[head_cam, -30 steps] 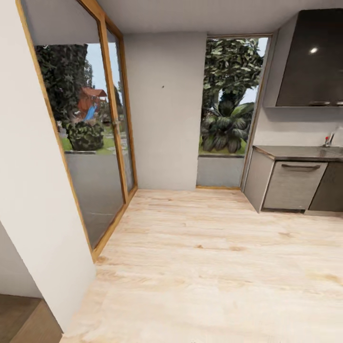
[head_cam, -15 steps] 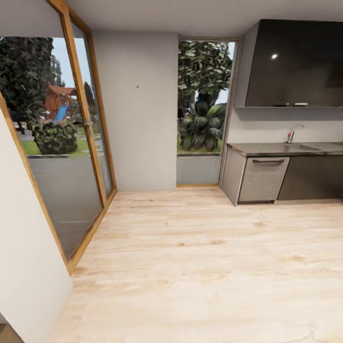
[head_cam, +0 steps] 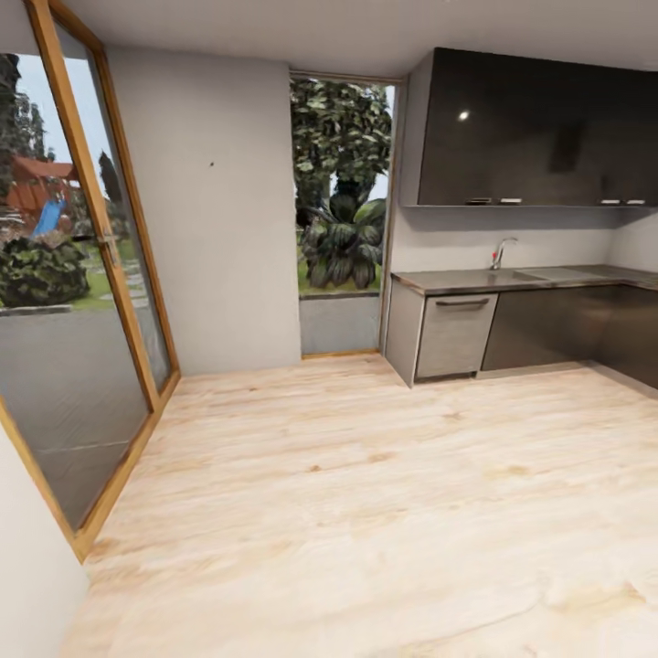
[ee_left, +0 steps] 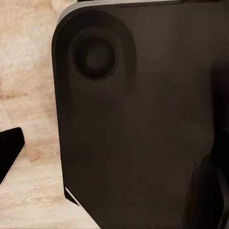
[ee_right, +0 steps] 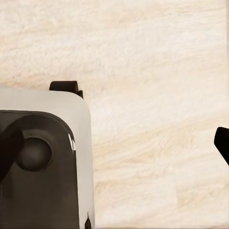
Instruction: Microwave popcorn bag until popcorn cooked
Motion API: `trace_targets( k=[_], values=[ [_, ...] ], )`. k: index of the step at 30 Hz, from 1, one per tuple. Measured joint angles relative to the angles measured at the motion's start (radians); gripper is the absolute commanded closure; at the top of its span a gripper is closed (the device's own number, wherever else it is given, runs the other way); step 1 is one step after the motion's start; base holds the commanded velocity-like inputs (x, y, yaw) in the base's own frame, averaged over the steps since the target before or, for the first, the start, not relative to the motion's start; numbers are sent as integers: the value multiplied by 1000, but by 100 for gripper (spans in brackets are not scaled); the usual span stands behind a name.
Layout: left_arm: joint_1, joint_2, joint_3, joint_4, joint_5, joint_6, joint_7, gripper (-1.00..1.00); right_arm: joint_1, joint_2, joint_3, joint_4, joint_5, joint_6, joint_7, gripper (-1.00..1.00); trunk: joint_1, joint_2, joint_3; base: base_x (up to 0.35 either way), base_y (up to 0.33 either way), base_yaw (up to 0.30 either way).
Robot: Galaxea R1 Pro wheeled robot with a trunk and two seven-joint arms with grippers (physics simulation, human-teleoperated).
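1. Step in hand: transit. The robot is in the kitchen, facing the countertop (head_cam: pixel 512 279) across the floor (head_cam: pixel 366 512); my judgement is that the task is barely begun.
2. Landmark: countertop. It runs along the far wall and turns a corner toward the right edge of the head view.
3. Tap (head_cam: pixel 499 251): standing on the countertop, toward the wall.
4. Upper cabinets (head_cam: pixel 530 128): dark and glossy, directly above the countertop.
5. Drawer front (head_cam: pixel 455 334): grey with a bar handle, below the countertop's near end.
6. Window (head_cam: pixel 343 192): just beside the countertop's end, foliage behind.
7. Glass door (head_cam: pixel 64 274): well apart from the countertop, on the opposite side.
8. Popcorn bag, microwave: location cannot be told; the visible stretch of countertop carries neither.
9. Doing it well, as advice: turn toward the countertop's unseen part, approach square, stop within reach, and spot the bag before raising an arm.
10. Arms: both wrist cameras look down at floor and dark robot housing, suggesting the arms hang low.
11. Tools: their opening and any load cannot be told.
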Motion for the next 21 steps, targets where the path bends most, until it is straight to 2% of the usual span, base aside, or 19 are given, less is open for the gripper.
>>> trace_targets(
  k=[15,21],
  values=[
    [0,0,0,0,0,0,0,-100,0,2,0,0,0,-33,-1,-100,0,0,0,0,0,-300],
    [0,0,0,0,1,-1,0,-100,-3,20,0,-29,0,-34,-5,-100,0,0,0,0,0,-293]
  ],
)
